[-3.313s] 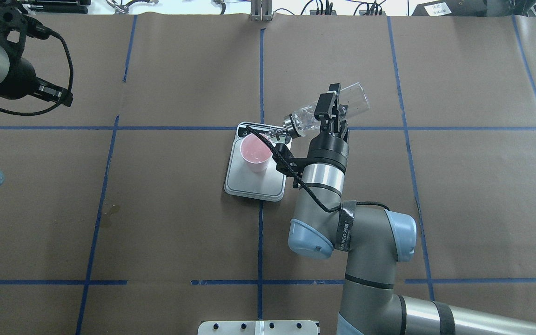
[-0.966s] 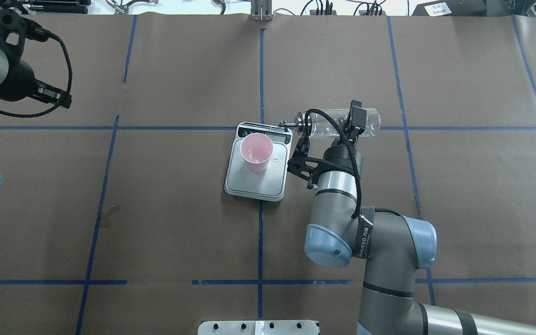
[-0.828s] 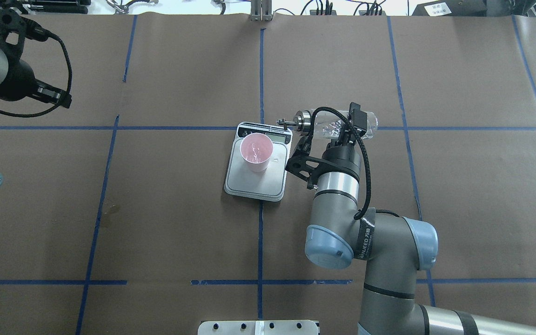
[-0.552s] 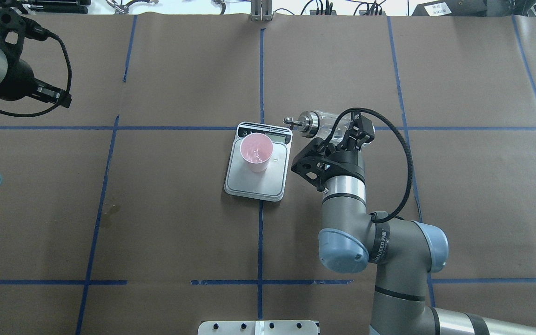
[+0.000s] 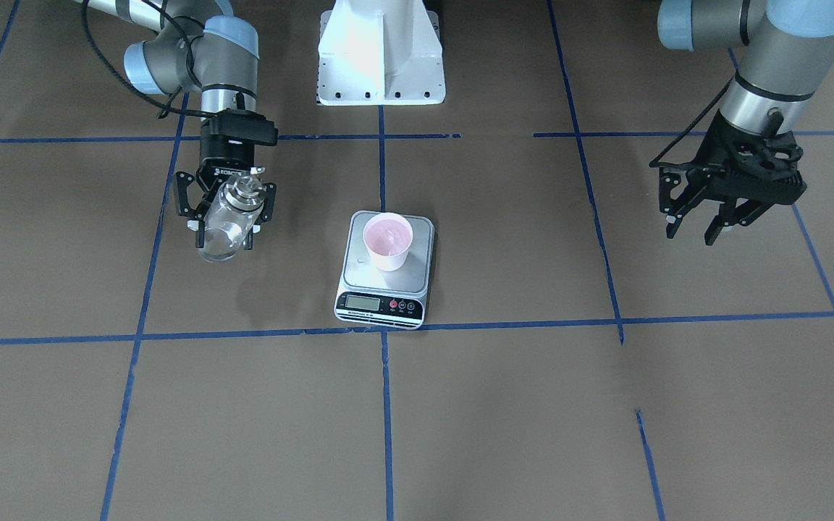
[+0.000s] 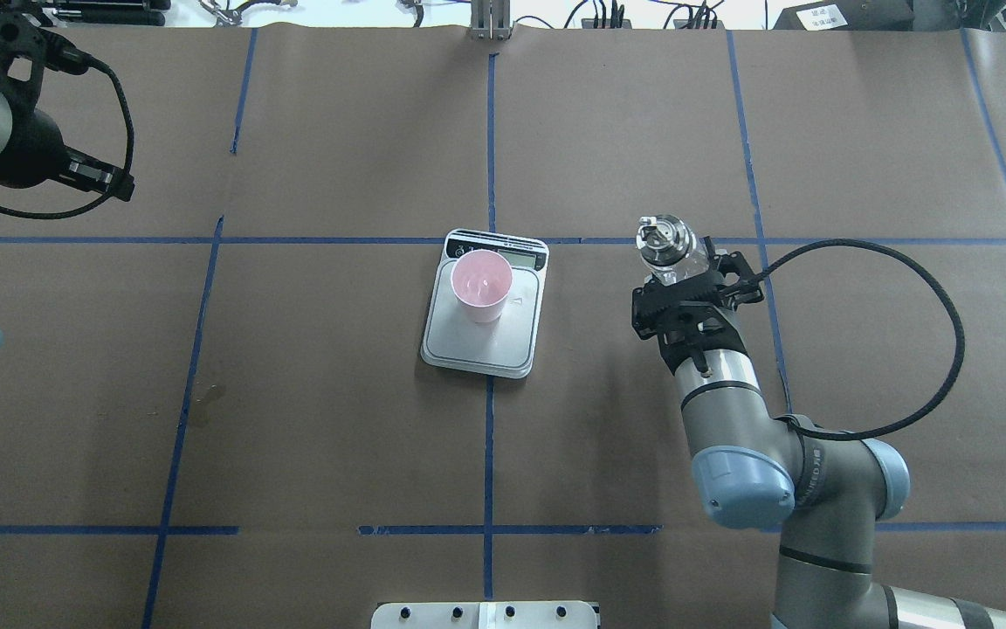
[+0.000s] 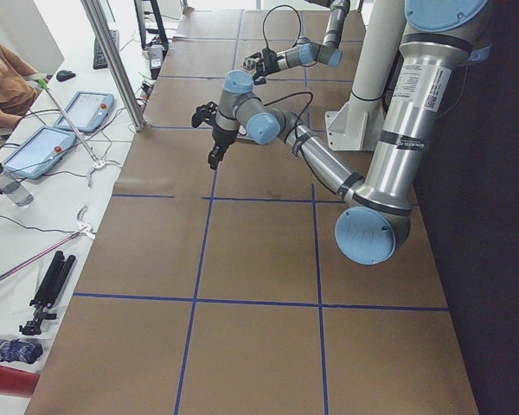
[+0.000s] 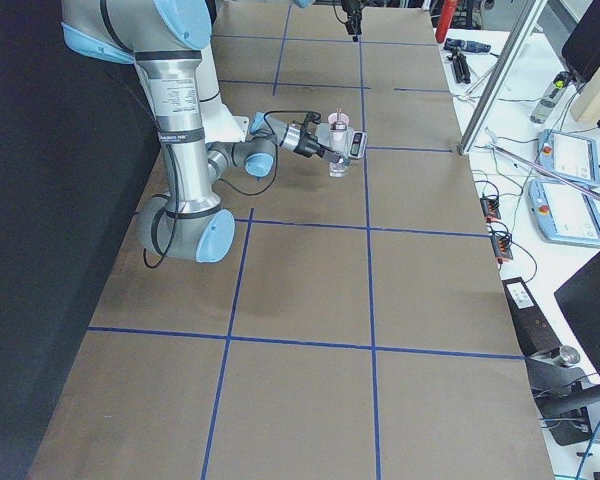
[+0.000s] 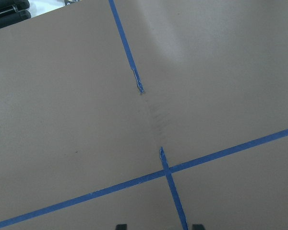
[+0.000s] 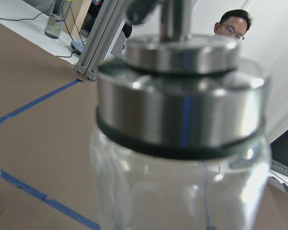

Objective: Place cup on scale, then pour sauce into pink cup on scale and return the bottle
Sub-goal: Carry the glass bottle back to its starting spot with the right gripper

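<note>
The pink cup (image 5: 388, 242) (image 6: 481, 284) stands upright on the silver-grey scale (image 5: 423, 230) (image 6: 485, 349), which lies at the table's middle. My right gripper (image 5: 227, 210) (image 6: 685, 278) is shut on the clear glass bottle (image 5: 225, 228) (image 6: 664, 240). It holds the bottle upright, cap on top, apart from the scale on the robot's right side. The bottle's metal collar fills the right wrist view (image 10: 182, 96). The clear sauce is barely visible in the bottle. My left gripper (image 5: 703, 226) is open and empty, far from the scale on the robot's left side.
The table is covered in brown paper with a grid of blue tape lines (image 6: 488, 131). The white robot base (image 5: 381, 51) stands at the robot's edge. A person (image 10: 233, 24) sits beyond the table's far side. Cables and tools lie off the far edge.
My right gripper has turned the bottle from lying sideways, spout toward the scale, to upright. It has carried the bottle to the right, away from the scale. The left arm has not moved.
</note>
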Controlling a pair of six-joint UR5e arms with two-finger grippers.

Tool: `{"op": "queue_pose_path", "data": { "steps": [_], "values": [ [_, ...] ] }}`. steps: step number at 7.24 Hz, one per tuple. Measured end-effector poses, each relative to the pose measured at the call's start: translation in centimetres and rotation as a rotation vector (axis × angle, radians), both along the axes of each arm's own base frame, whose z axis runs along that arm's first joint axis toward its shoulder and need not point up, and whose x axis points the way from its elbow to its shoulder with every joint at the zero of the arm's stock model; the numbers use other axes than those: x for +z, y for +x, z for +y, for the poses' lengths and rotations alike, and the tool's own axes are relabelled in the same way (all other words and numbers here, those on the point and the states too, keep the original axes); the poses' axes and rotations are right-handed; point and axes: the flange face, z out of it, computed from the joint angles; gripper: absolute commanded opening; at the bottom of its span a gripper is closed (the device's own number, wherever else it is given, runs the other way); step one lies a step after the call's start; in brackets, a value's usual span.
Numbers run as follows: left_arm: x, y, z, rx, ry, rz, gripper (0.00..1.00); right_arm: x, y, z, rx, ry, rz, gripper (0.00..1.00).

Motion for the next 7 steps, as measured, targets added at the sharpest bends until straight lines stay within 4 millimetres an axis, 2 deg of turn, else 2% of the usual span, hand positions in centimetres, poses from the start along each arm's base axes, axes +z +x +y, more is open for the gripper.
{"op": "queue_pose_path", "data": {
  "steps": [3,4,5,7],
  "values": [
    [-0.1,0.0,0.0,-0.002,-0.001,0.002,0.55,6.8,4.9,1.3,0.044,-0.028,-0.229,0.00],
    [-0.1,0.0,0.0,-0.003,-0.001,0.002,0.55,8.1,5.9,1.6,0.057,-0.039,-0.278,0.00],
    [-0.2,0.0,0.1,-0.003,0.000,0.004,0.55,9.0,6.3,1.8,0.079,-0.061,-0.355,0.00],
    [-0.2,-0.1,0.1,-0.003,0.001,0.005,0.55,11.2,5.4,1.8,0.111,-0.107,-0.451,0.00]
  ]
}}
